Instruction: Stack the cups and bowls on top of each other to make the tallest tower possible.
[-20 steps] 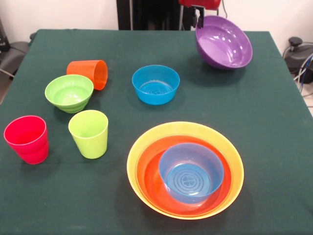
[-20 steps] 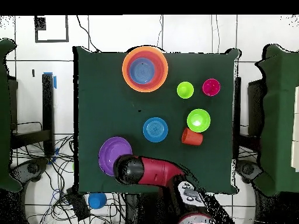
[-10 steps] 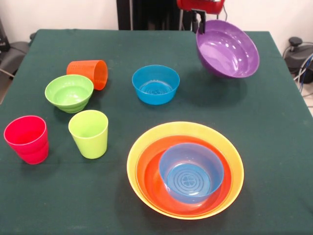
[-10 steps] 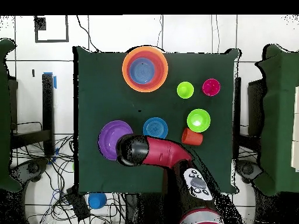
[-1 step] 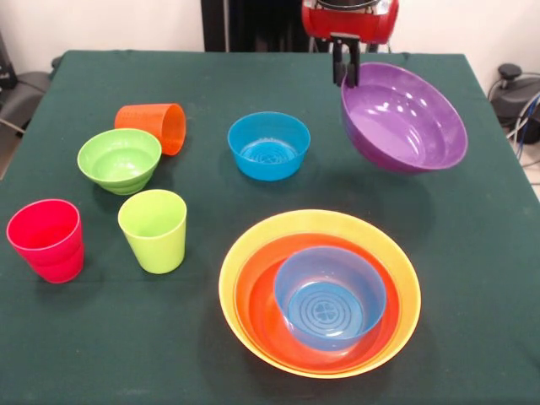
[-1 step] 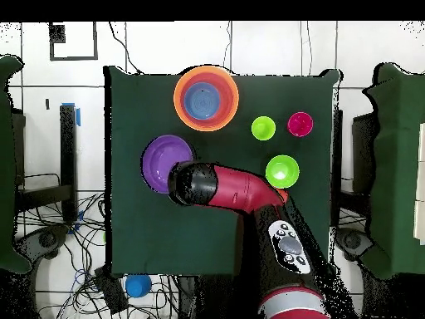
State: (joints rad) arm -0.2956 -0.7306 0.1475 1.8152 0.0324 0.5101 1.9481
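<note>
My gripper [image 5: 346, 78] is shut on the far left rim of the wide purple bowl [image 5: 403, 118], which hangs tilted above the table's right side; from overhead this purple bowl [image 6: 163, 161] pokes out beside the arm's wrist. The yellow-orange bowl [image 5: 232, 270] stands near the front with the red-orange bowl [image 5: 257, 304] and a small blue bowl [image 5: 329, 299] nested inside, a stack also seen from overhead [image 6: 206, 97]. A second blue bowl [image 5: 268, 145] sits mid-table. At the left are the small green bowl [image 5: 119, 159], an orange cup [image 5: 153, 126] on its side, a lime green cup [image 5: 153, 229] and a pinkish red cup [image 5: 46, 240], both upright.
The green-clothed table [image 5: 472, 253] reaches well behind the gripper but ends close to the bowl's right. In the overhead view the red arm [image 6: 241, 189] covers the mid-table blue bowl and most of the orange cup. Cables and a blue object [image 6: 138, 285] lie on the floor.
The gripper has carried the purple bowl forward, away from the table's far edge and toward the nested stack; the bowl hangs lower in the front view. Everything else is unmoved.
</note>
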